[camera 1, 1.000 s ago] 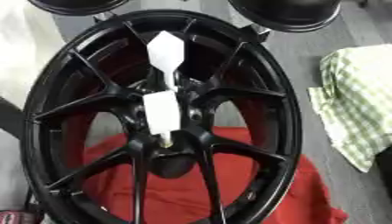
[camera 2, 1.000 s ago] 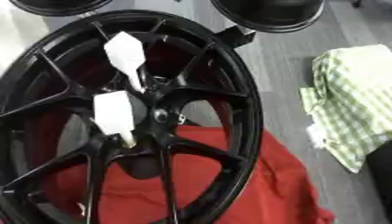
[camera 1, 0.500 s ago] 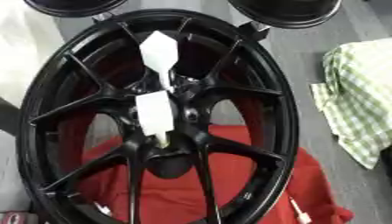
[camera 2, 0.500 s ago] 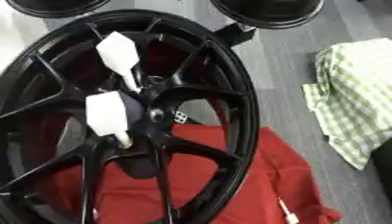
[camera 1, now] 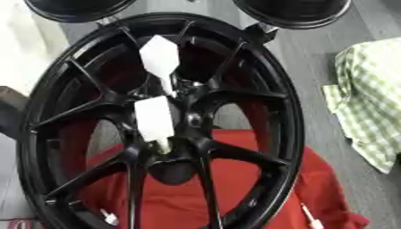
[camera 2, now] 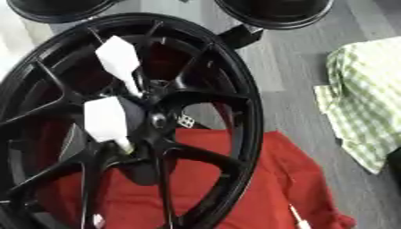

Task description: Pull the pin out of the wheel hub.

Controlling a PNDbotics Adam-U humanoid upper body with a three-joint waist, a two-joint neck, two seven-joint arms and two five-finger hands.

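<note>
A black multi-spoke wheel (camera 1: pixel 270 103) fills most of both eye views and rests on a red cloth (camera 1: pixel 235 197). Two white pins with flat, wide heads stick out of the hub (camera 1: pixel 190 120). The upper pin (camera 1: pixel 159 60) points its thin stem down toward the hub centre. The lower pin (camera 1: pixel 153 118) sits just left of the centre, its tip at the base of a spoke. Neither of my hands shows in either view, and nothing touches the pins.
A green-and-white checked cloth (camera 1: pixel 368 94) lies on the grey floor to the right. Two more black round rims (camera 1: pixel 294 10) sit beyond the wheel's top edge. Small white pieces (camera 1: pixel 311 219) lie on the red cloth. A dark shape (camera 1: pixel 9 112) shows at the left edge.
The whole picture has shifted, so the camera moved; the wheel and both pins keep their places relative to each other. A small white piece on the red cloth has come into view.
</note>
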